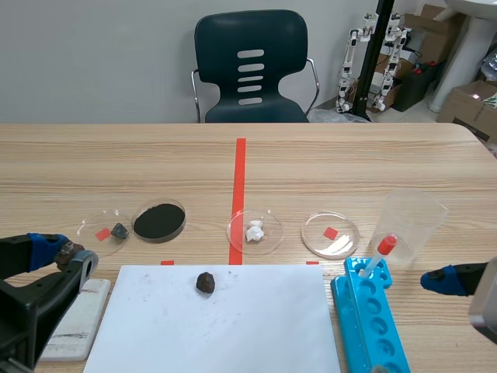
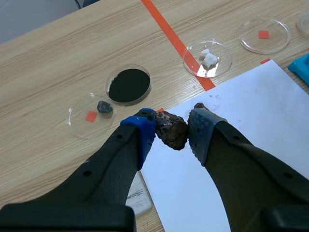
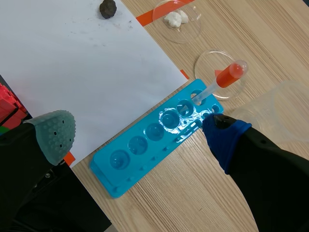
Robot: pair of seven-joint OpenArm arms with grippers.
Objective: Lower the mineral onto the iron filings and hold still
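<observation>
Left claw (image 2: 172, 131) is clamped on the mineral (image 2: 170, 126), a rough dark-brown lump pinched btwn both pads, w/ the fingers only as far apart as the lump is wide. The lump is held up off the worktop (image 1: 349, 163), over the near left corner of the white paper sheet (image 1: 233, 326), and isn't touching the iron filings (image 2: 129, 85). The filings are a flat black disc filling a petri dish (image 2: 150, 92) ahead of the claw & a bit to its right, clear of the mineral. Just beside it on the outer side is a 2nd clear dish (image 2: 79, 126) w/ a small grey stone (image 2: 105, 107) in it. A 2nd dark rock (image 1: 206, 282) lies on the sheet nr its far edge. Further right in the same row: a dish (image 1: 268, 237) w/ white lumps (image 1: 255, 230), a clear dish (image 1: 345, 233) w/ nothing loose in it, then a clear plastic cup (image 1: 411, 225). Right claw (image 3: 139, 131) is spread wide & holds nothing, low at the worktop's right side. The blue tube rack (image 3: 145, 145) lies under & ahead of it, and a dropper (image 3: 227, 76) w/ red bulb leans in a far-end well. A white slab (image 1: 74, 318) sits beside the sheet, under the left arm.
</observation>
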